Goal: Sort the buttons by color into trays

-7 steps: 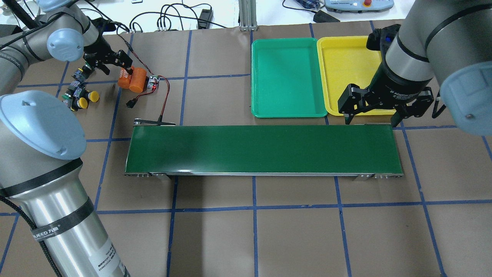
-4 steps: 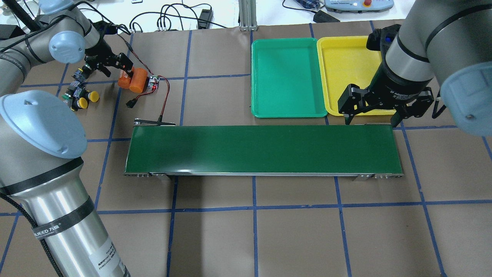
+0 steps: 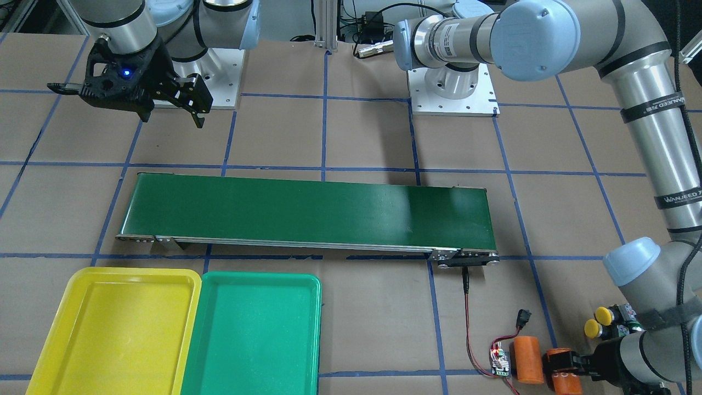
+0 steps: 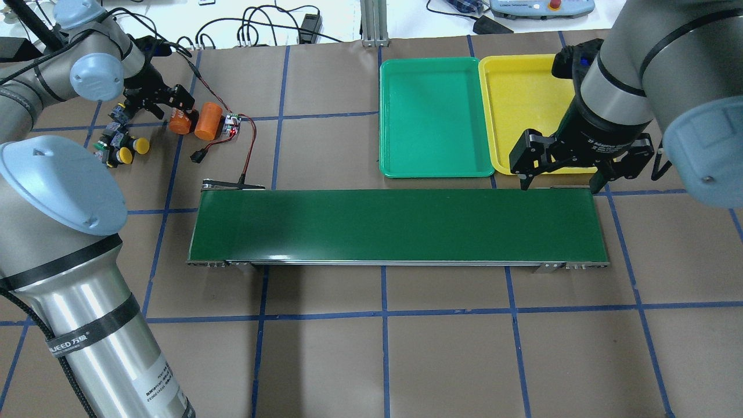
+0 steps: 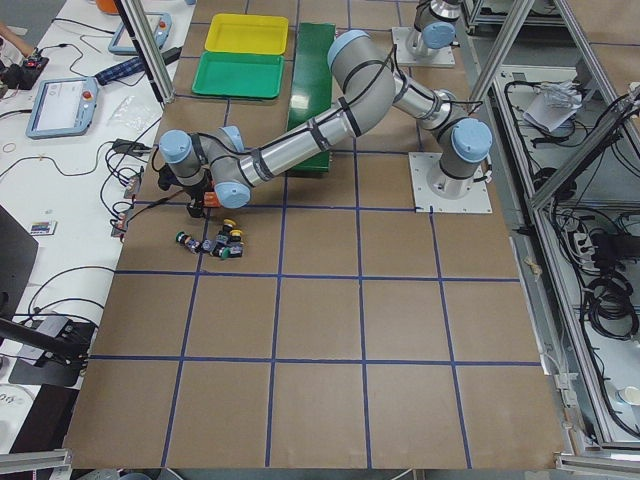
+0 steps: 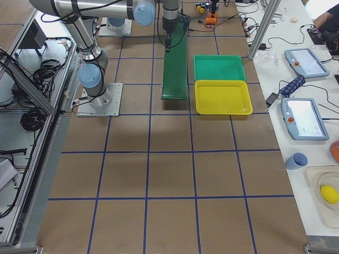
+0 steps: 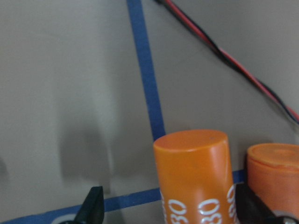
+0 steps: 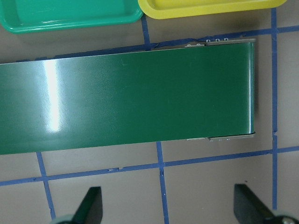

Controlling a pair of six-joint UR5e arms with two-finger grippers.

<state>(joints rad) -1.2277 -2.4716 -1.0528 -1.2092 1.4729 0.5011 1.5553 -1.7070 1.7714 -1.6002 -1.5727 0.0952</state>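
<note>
The left gripper [image 7: 170, 210] has slid leftward along the far left part of the table over the last second and has taken one orange cylinder [image 4: 181, 119] with it. That cylinder used to touch the second cylinder [image 4: 208, 121] and now stands apart from it, while the second one stays just beside the circuit board [image 4: 232, 125]. In the left wrist view the claw is spread wide. The moved cylinder lies on its side between the fingers, close against the right-hand one, and nothing shows the fingers pressing on it. This reads as a nudge or a mistaken straddle rather than a grasp, and it does nothing for the sorting, since the cylinder is not one of the task's things. The buttons [image 4: 119, 142] lie clustered at the far left, just left of and nearer than the gripper. Two yellow caps show plainly, and the other caps are too small to tell by colour. The green tray [image 4: 432, 116] and the yellow tray [image 4: 516, 98] sit side by side at the far right with nothing in them, so no button is sorted yet. The right gripper [image 4: 558, 186] has not moved and hangs with its fingers spread over the far right end of the conveyor belt [image 4: 397, 223]. The next move probably needs the left claw to come clear of the cylinder and centre over a button.
</note>
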